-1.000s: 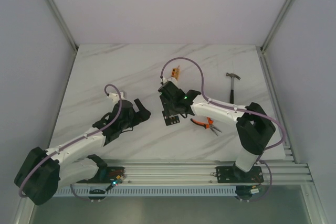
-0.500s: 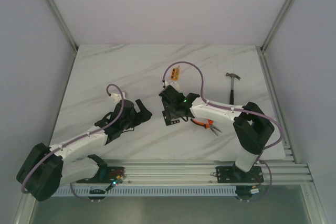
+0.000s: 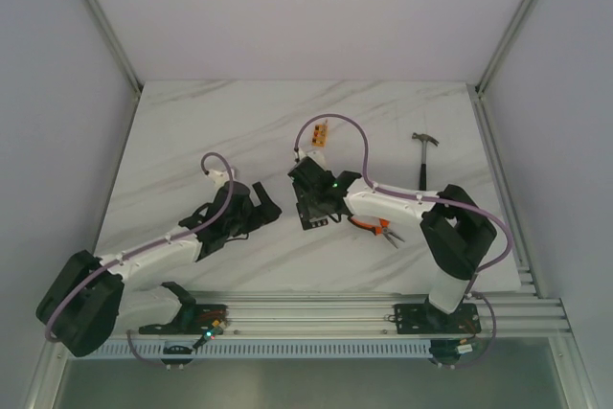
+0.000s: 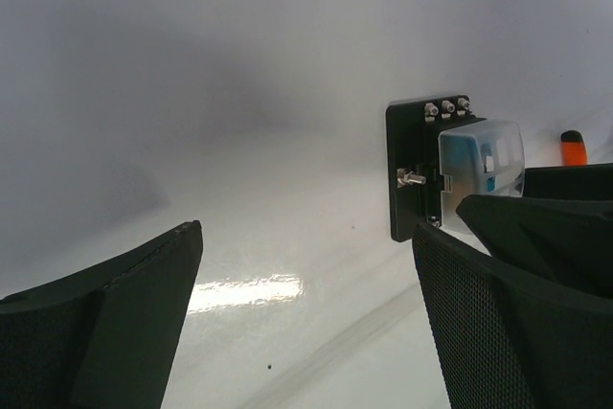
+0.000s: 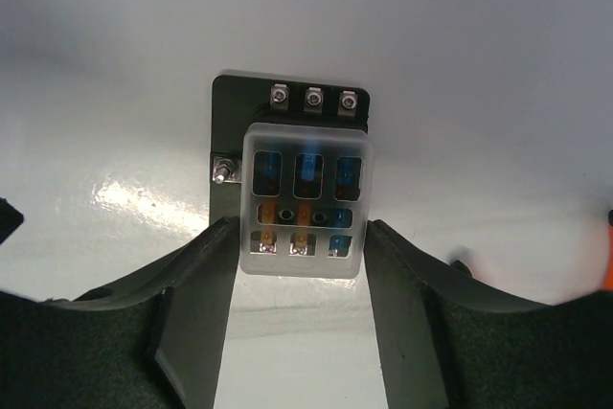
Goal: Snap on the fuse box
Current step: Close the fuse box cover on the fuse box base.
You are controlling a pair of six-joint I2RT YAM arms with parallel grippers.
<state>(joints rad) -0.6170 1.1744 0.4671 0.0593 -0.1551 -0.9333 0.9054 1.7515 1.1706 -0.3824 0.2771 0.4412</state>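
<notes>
The fuse box (image 3: 312,218) is a black base with a clear lid over coloured fuses, lying mid-table. In the right wrist view the fuse box (image 5: 305,200) sits between my right gripper's (image 5: 302,237) fingers, which press the lid's two sides. From above, my right gripper (image 3: 311,200) covers most of the box. My left gripper (image 3: 265,200) hovers just left of it, wide open and empty. In the left wrist view the fuse box (image 4: 420,171) stands beyond my left gripper's (image 4: 306,237) right finger, with bare table between the fingers.
A small orange block (image 3: 322,130) lies behind the fuse box. Orange-handled pliers (image 3: 376,227) lie just right of it, under the right forearm. A hammer (image 3: 424,155) lies at the far right. An orange pliers handle (image 4: 573,147) shows in the left wrist view.
My left gripper has edged right, closer to the fuse box, staying open. The right gripper has kept its hold and barely shifted.
</notes>
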